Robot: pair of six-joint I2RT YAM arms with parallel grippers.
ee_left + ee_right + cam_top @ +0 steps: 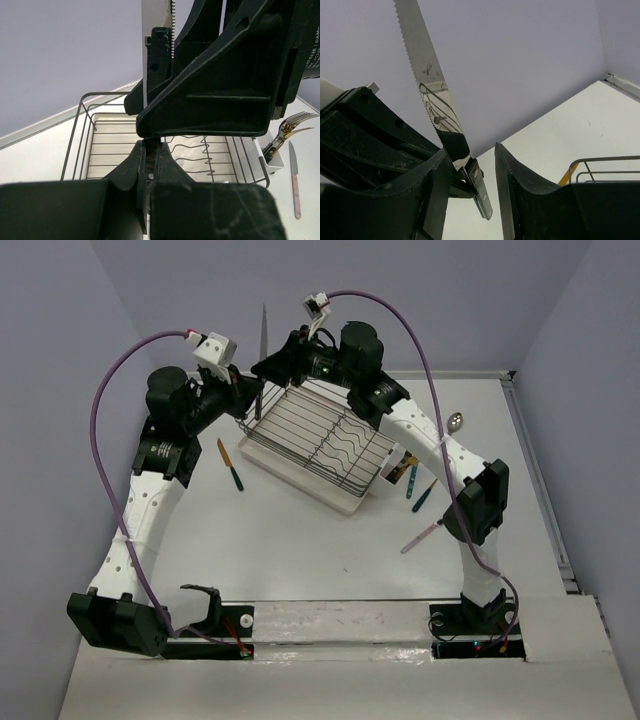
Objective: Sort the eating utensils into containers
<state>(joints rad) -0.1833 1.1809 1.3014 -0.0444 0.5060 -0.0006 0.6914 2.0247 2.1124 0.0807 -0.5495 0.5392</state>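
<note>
Clamps knife (pixel 264 335) by handle in left gripper (pixel 149 150), blade straight up, by far left corner of rack (pixel 330 430), offering it for handover. Straddles it with right gripper (pixel 470 155), jaws apart, not gripping. Likely bound for holder (pixel 384 478) at rack's right end

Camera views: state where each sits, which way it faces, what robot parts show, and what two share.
Top external: above and behind the bases, looking down at the table; both arms, left gripper and right gripper meeting at the upright knife.
Left wrist: on the left arm, facing across the dish rack to the far wall; own fingers clamping the knife.
Right wrist: on the right arm, tilted up at the wall; own open fingers flanking the blade.
Shared: both wrist views show the knife.
</note>
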